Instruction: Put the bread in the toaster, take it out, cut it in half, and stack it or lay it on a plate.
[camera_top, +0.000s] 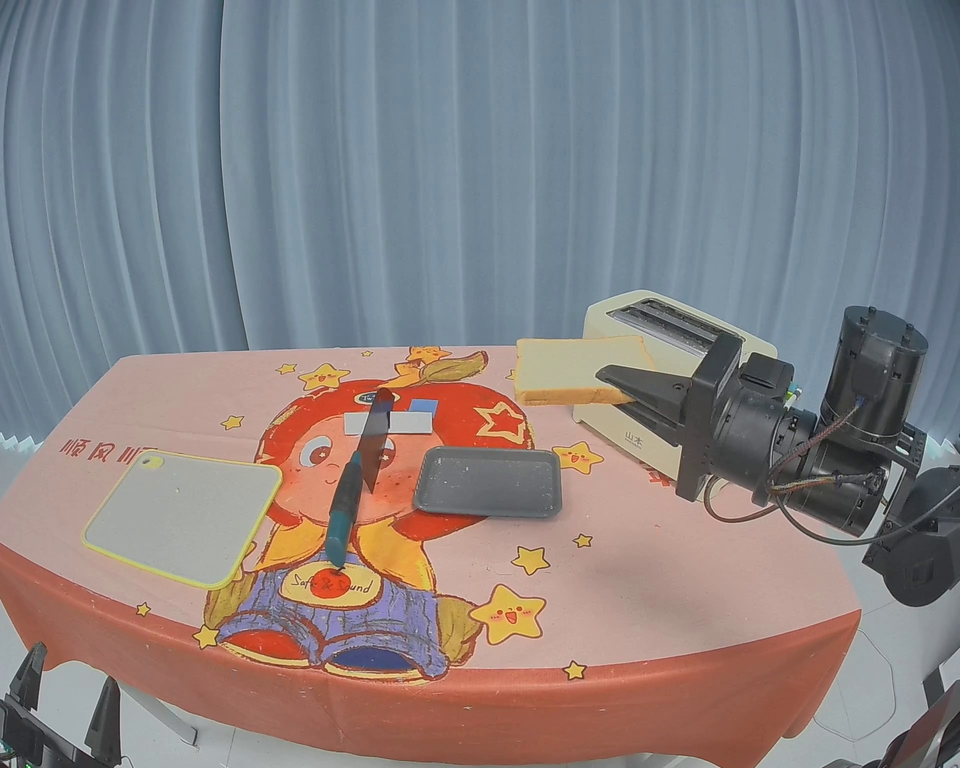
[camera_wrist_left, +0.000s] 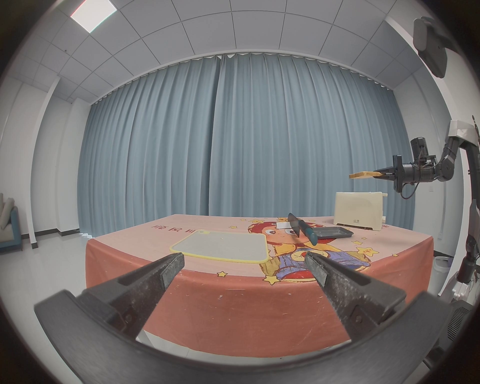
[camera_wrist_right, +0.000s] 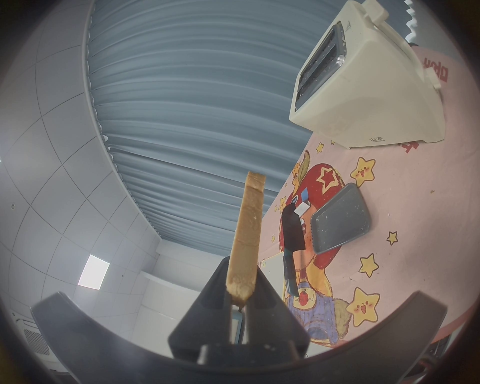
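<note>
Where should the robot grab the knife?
By the teal handle, coming down from above with the open left pincer across its narrow sides. The knife lies with that handle toward the robot's table edge and the dark blade pointing away.

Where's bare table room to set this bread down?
The table is bare at its near right, between plate, toaster and front edge; also at the far left corner behind the cutting board, itself bare. Crowded mid-table: knife and plate sit close.
</note>
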